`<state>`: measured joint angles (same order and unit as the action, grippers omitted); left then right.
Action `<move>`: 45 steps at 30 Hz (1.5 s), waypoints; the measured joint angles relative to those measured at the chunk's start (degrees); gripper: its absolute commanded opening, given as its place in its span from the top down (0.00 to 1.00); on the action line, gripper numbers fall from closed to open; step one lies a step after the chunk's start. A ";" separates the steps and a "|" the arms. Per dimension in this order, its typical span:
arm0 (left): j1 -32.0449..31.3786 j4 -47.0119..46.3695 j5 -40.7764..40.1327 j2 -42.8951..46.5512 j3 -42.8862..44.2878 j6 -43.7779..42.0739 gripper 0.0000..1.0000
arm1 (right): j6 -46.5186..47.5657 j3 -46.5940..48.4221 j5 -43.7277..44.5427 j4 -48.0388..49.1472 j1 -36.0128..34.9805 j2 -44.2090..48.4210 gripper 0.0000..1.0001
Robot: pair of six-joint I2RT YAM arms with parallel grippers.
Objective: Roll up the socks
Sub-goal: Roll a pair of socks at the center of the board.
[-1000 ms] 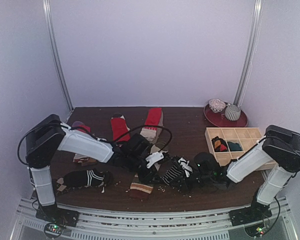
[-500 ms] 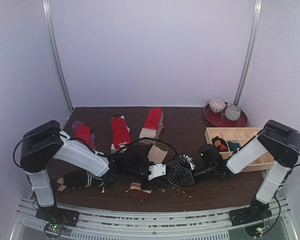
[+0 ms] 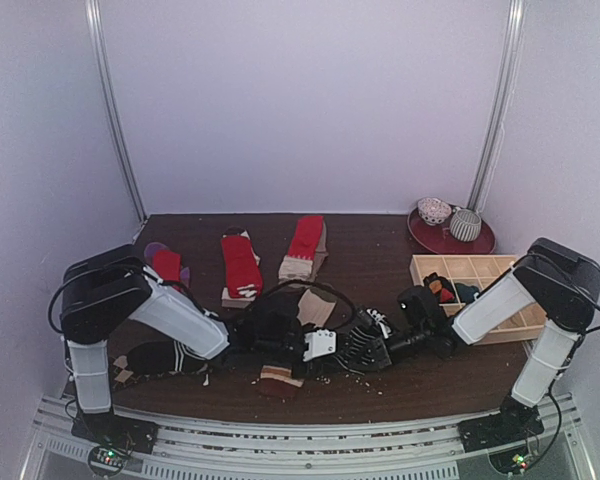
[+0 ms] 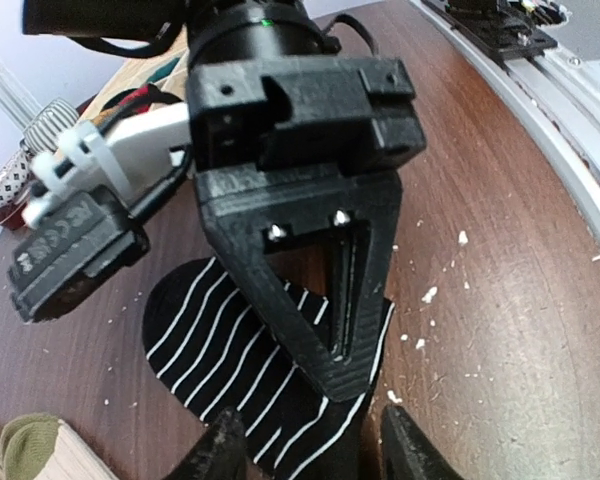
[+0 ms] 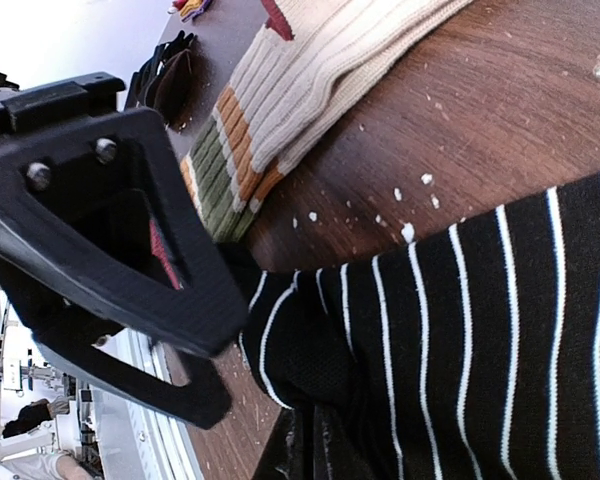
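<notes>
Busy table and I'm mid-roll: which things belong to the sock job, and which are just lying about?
Job: black striped sock at centre; second black striped sock at left; beige banded sock; red socks at the back; wooden tray.
Lying about: red plate; two patterned cups on it.

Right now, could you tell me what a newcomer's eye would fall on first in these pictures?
First, the two arms meeting at the near middle of the table, where the left pincer and the right pincer crowd over a black striped sock. Behind them, red socks lie flat in a row at the far left. A pale wooden tray sits at the right.
</notes>
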<state>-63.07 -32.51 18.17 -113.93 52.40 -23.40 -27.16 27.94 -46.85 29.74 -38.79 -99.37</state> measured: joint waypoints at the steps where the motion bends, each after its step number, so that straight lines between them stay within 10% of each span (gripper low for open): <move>1: 0.00 0.09 0.17 -0.63 0.42 -0.46 0.59 | 0.00 -0.09 -0.13 0.13 0.07 0.00 0.97; 15: 0.52 7.69 3.13 -4.37 5.42 -3.08 1.00 | -0.02 -0.55 -1.46 0.17 0.79 0.00 0.96; 24: 0.87 18.88 5.16 -5.79 12.48 5.46 1.00 | 0.55 -2.69 1.03 -1.99 0.83 5.95 0.79; 35: 3.41 28.65 13.40 -7.15 16.76 23.56 1.00 | 4.94 -21.40 24.20 4.55 -8.63 40.98 0.67; 45: 5.81 29.38 22.91 -9.92 17.90 29.31 1.00 | 25.03 -21.92 42.80 11.32 -22.12 34.40 0.65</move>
<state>-57.25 -3.14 41.08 -123.85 70.30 5.91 -2.13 6.02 -4.05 41.06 -60.90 -64.97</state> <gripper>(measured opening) 0.038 0.347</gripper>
